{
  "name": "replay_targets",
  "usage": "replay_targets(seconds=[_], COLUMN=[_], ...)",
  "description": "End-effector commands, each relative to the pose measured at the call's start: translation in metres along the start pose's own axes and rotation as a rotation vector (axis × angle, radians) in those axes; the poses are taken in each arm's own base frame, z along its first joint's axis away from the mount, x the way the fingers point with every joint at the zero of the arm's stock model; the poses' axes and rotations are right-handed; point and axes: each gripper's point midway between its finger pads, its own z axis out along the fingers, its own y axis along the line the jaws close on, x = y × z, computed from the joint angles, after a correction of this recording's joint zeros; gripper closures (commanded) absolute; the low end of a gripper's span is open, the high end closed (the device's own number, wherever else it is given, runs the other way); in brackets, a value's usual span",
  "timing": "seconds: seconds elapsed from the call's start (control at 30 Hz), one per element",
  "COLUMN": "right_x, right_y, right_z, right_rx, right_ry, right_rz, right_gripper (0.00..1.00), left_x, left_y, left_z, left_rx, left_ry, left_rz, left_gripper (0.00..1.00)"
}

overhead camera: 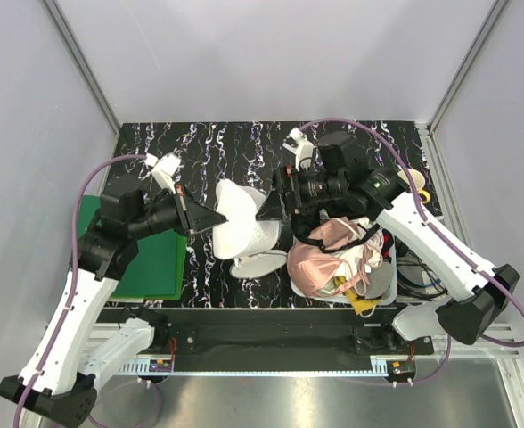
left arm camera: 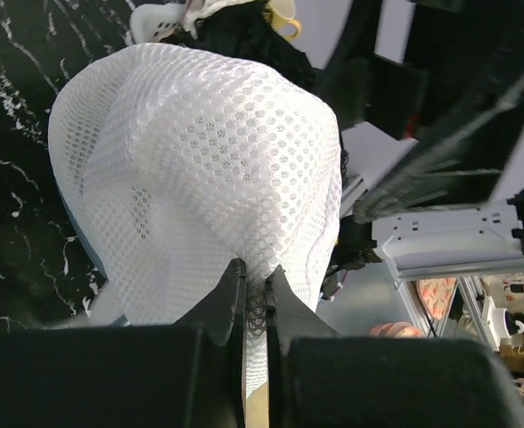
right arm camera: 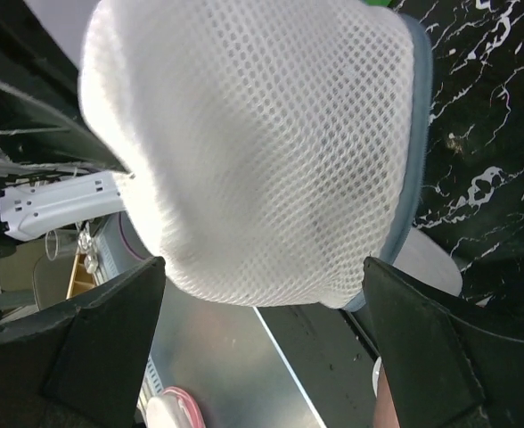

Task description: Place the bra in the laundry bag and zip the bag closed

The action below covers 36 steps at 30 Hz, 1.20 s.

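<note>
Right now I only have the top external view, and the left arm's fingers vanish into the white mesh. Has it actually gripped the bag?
Observer: Yes. In the left wrist view the left gripper is shut, pinching a fold of the laundry bag between its fingers.
Reviewer: And the right one?
Observer: The right wrist view shows the right gripper open, its fingers wide apart, with the bag bulging beyond them and not clamped.
Reviewer: Is anything inside it?
Observer: Cannot tell. The mesh domes outward in that view, but its contents do not show.
</note>
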Motion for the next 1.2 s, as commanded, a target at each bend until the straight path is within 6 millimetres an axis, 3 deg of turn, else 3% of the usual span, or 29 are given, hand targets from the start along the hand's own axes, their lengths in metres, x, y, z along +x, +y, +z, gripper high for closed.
replay_targets(seconds=[0.0, 0.17, 0.4, 0.67, 0.73, 0.77, 0.8, 0.83, 0.87, 0.97, 1.0, 1.03, 1.07, 1.1, 1.13, 1.17], right_x=[-0.024, -0.036, -0.033, -0.032, -0.04, -0.044, -0.047, -0.057, -0.061, -0.087, -0.104, -0.103, -0.107, -0.122, -0.115, -0.115], right_y=[-0.001, 0.003, 0.028, 0.035, 0.036, 0.038, 0.039, 0.039, 0.037, 0.031, 0.04, 0.025, 0.019, 0.029, 0.01, 0.003], right_z=[-0.008, -0.016, -0.008, -0.003, -0.001, -0.001, 0.0, 0.003, 0.007, 0.02, 0.015, 0.029, 0.033, 0.026, 0.039, 0.044], right_rx=[-0.061, -0.181, -0.418, -0.543, -0.563, -0.568, -0.572, -0.573, -0.562, -0.512, -0.511, -0.46, -0.431, -0.416, -0.335, -0.299], right_ry=[-0.072, -0.092, -0.011, 0.01, -0.009, -0.007, -0.009, -0.017, -0.02, -0.054, -0.089, -0.057, -0.07, -0.102, -0.053, -0.055], right_rz=[0.007, 0.052, 0.166, 0.224, 0.213, 0.231, 0.227, 0.22, 0.221, 0.167, 0.109, 0.151, 0.066, -0.011, 0.029, -0.087], right_gripper=[0.0, 0.0, 0.0, 0.02, 0.09, 0.24, 0.32, 0.44, 0.65, 0.88, 0.98, 1.0, 1.0, 1.0, 1.0, 1.0], left_x=[-0.006, -0.001, -0.002, 0.003, 0.004, 0.004, 0.002, 0.002, 0.0, -0.004, -0.004, -0.005, -0.004, -0.007, 0.001, -0.007], left_y=[-0.032, -0.044, -0.063, -0.07, -0.064, -0.053, -0.046, -0.037, -0.018, 0.016, 0.022, 0.028, 0.035, 0.035, 0.045, 0.049], left_z=[-0.015, -0.021, -0.028, -0.032, -0.03, -0.027, -0.025, -0.024, -0.023, -0.032, -0.036, -0.041, -0.049, -0.058, -0.065, -0.077], left_rx=[0.132, 0.201, 0.293, 0.349, 0.33, 0.276, 0.234, 0.187, 0.079, -0.123, -0.164, -0.207, -0.262, -0.291, -0.358, -0.42], left_ry=[-0.04, -0.038, -0.045, -0.057, -0.063, -0.073, -0.088, -0.1, -0.136, -0.203, -0.222, -0.24, -0.264, -0.287, -0.27, -0.315], left_rz=[0.07, 0.094, 0.133, 0.14, 0.14, 0.117, 0.11, 0.113, 0.081, 0.041, 0.03, 0.014, 0.011, 0.017, -0.001, 0.005], left_gripper=[1.0, 1.0, 1.0, 1.0, 1.0, 1.0, 1.0, 0.94, 0.85, 0.49, 0.42, 0.34, 0.2, 0.07, 0.05, 0.04])
